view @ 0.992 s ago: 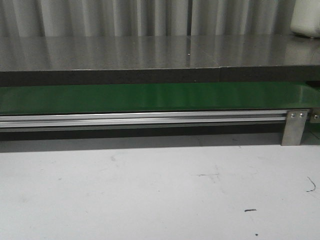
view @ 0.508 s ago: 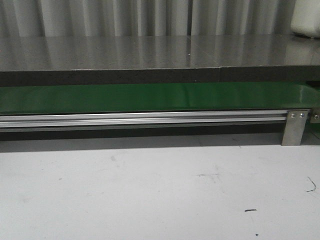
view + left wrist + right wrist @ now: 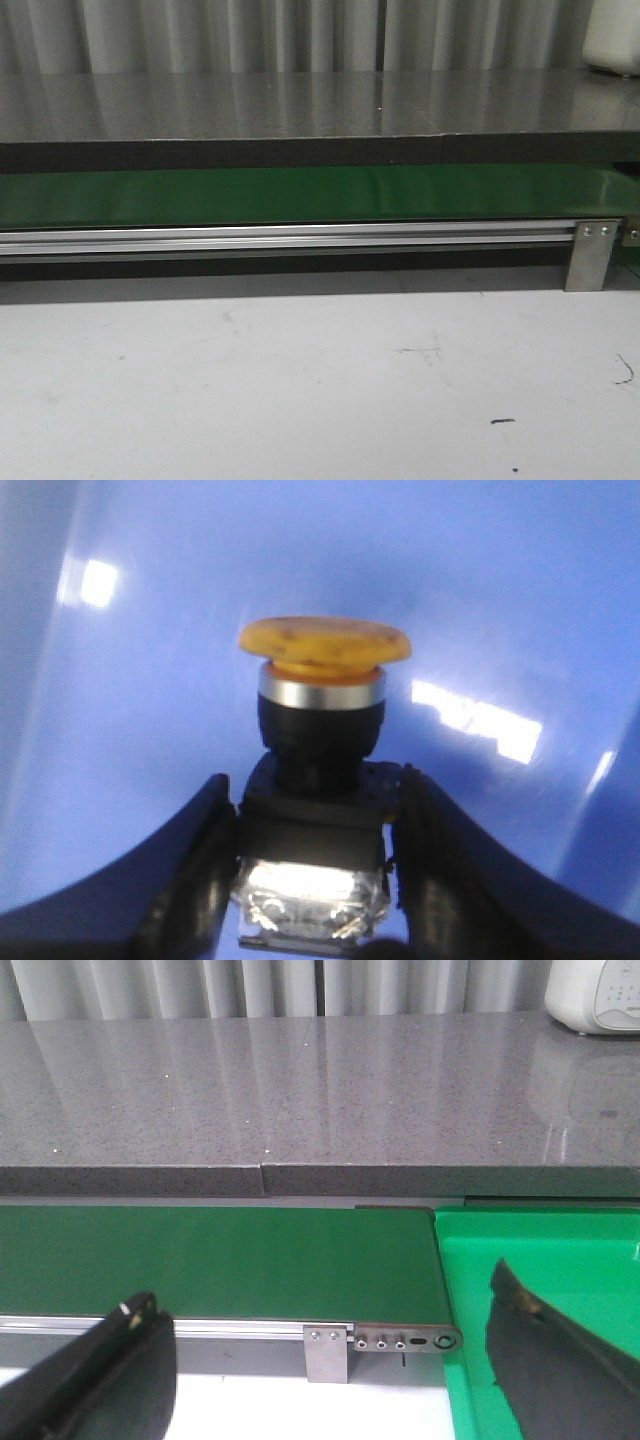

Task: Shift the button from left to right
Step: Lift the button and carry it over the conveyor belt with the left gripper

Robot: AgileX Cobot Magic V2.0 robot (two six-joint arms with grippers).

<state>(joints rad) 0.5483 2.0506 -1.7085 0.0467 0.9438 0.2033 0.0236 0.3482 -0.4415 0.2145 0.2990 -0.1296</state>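
Button: I saw the button (image 3: 322, 740) only on my left wrist view, caught between the left gripper (image 3: 312, 865) fingers (image 3: 195, 865), against a blue surface (image 3: 480, 600) with bright glints.
Button axis: its long axis ran out from the fingers, the orange-yellow mushroom cap at the far end, the black body and silver collar nearer the fingers.
Left fingers: clamped on the black body, one on each side.
Right fingers: the right gripper (image 3: 330, 1360) fingers (image 3: 110, 1370) stood wide apart, holding nothing, over the near edge of the green belt (image 3: 215, 1260).
Belt surroundings: a green tray (image 3: 545, 1250) sat just past the belt's end; a grey tabletop (image 3: 300, 1090) lay beyond the belt.
Front view: I saw neither arm, only the belt and white surface (image 3: 300, 380).
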